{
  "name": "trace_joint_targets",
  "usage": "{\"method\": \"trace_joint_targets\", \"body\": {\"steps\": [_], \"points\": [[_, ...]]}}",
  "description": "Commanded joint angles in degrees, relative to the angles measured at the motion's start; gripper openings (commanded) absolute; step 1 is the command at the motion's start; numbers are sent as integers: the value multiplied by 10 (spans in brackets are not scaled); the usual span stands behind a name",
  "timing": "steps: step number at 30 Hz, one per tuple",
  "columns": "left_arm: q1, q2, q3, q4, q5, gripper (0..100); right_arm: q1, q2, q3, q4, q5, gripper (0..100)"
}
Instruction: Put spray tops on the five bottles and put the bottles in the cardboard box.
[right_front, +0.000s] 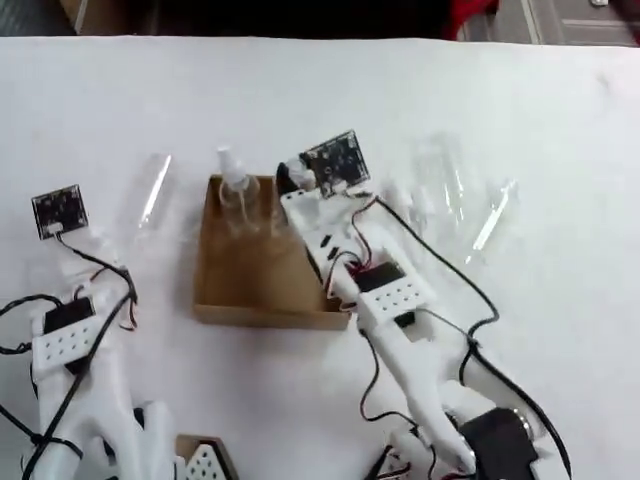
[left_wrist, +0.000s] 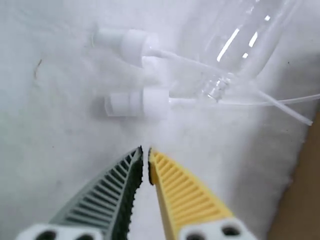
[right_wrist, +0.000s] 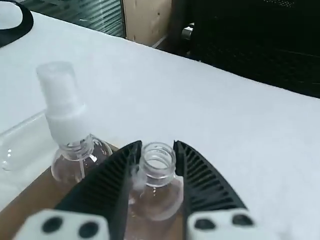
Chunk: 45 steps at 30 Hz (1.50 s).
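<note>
Step in hand, by my reading: capping bottle 2 inside the box. Your right pincer (right_wrist: 157, 146) is clamped on the neck of the uncapped bottle (right_wrist: 156, 197). That bottle stands upright in the cardboard box (right_front: 250, 275), against the box's 12 o'clock wall in the high view. Just beside it, toward 11 o'clock, stands the capped bottle (right_wrist: 70, 150) with its spray top on, so 1 of 5 looks finished. Your left pincer (left_wrist: 145, 153) is closed on nothing, tips together, hanging over the white worktop (right_front: 330, 90) off the box's 9 o'clock side. Ahead of its tips lie 2 spray tops (left_wrist: 137, 102), loose, on their sides and close together, dip tubes trailing. A lying bottle (left_wrist: 240, 45) rests just beyond them, its mouth near the tubes. More clear bottles (right_front: 455, 195) lie at 2 o'clock of the box; the count is hard to tell. Next move, as I judge it: hold the right clamp steady as a brace and open the left pincer. Take the nearer spray top by its collar, carry it across, and feed the tube down the open neck before seating the collar. Watch for the thin tube catching the rim and the light bottle tipping under the push.
</note>
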Motion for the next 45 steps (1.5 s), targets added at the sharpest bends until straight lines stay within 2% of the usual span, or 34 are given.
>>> {"method": "trace_joint_targets", "body": {"steps": [1,12,35,40,45], "points": [[7,0,-4,-10,-4,24,-9,4,-27,-50,6,16],[7,0,-4,-10,-4,24,-13,87,-30,-123,7,16],[7,0,-4,-11,-4,24,-36,92,-26,-124,8,16],[7,0,-4,-11,-4,24,-38,92,-26,-124,66,16],[7,0,-4,-11,-4,24,-43,94,-26,-124,70,16]]}}
